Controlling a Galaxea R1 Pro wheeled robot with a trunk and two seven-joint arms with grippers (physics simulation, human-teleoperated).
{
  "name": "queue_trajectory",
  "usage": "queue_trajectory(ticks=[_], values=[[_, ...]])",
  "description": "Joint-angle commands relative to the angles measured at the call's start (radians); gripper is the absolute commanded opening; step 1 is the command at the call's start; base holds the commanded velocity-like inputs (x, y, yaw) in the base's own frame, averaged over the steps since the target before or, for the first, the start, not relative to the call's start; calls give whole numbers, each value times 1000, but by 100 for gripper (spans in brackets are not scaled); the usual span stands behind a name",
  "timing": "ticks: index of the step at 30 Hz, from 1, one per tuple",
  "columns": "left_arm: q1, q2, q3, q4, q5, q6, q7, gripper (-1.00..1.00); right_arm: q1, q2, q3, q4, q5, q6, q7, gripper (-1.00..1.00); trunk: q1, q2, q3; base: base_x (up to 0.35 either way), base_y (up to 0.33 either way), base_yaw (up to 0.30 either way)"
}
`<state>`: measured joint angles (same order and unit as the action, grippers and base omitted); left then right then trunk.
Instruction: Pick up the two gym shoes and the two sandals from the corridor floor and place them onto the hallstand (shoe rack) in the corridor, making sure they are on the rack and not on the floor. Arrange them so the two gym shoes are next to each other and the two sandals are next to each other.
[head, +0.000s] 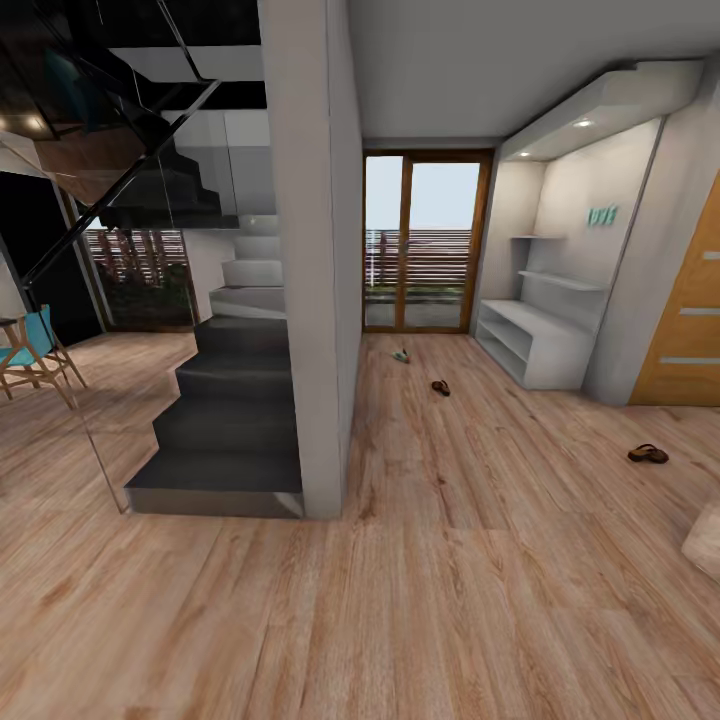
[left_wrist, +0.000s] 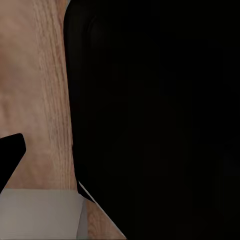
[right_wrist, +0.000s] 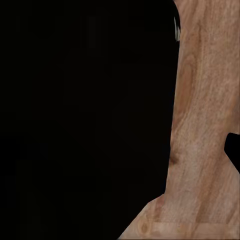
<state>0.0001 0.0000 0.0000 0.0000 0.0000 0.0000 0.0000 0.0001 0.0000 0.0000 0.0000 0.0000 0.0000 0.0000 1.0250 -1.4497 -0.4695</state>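
**Looking down the corridor from a distance**

Facing the corridor, the head view shows the wide low light-grey hallstand (head: 535, 345) at right of centre, bare. One flat brown sandal (head: 441, 387) lies mid-frame on the light-brown wood-plank floor (head: 420, 560), the other brown sandal (head: 648, 454) well apart at right. A small white-and-teal gym shoe (head: 401, 355) sits near the glass door (head: 425, 240), too small to detail. Teal wall lettering (head: 603, 215) is unreadable. Both wrist views give dark bodywork and planks; I cannot tell either pincer's state.
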Motion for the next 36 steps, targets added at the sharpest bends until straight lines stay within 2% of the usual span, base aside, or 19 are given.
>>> queue_trajectory(ticks=[1,4,23,27,36], values=[[0,-1,6,-6,6,-2,-3,100,-6,6,-6,-6,-3,-2,2,100,0,0,0,0,0,0],[0,-2,3,-10,5,-2,-3,100,-15,21,-2,-23,-1,-2,3,100,0,0,0,0,0,0],[-1,-2,-3,-10,-6,-7,-2,100,-15,28,3,-72,2,-7,5,100,0,0,0,0,0,0],[-2,9,-5,-33,-9,-30,-2,100,-15,20,3,-95,3,-30,0,100,0,0,0,0,0,0],[-39,59,-2,-84,-4,-80,-12,100,-17,-31,-4,-146,0,-79,-6,100,0,0,0,0,0,0]])
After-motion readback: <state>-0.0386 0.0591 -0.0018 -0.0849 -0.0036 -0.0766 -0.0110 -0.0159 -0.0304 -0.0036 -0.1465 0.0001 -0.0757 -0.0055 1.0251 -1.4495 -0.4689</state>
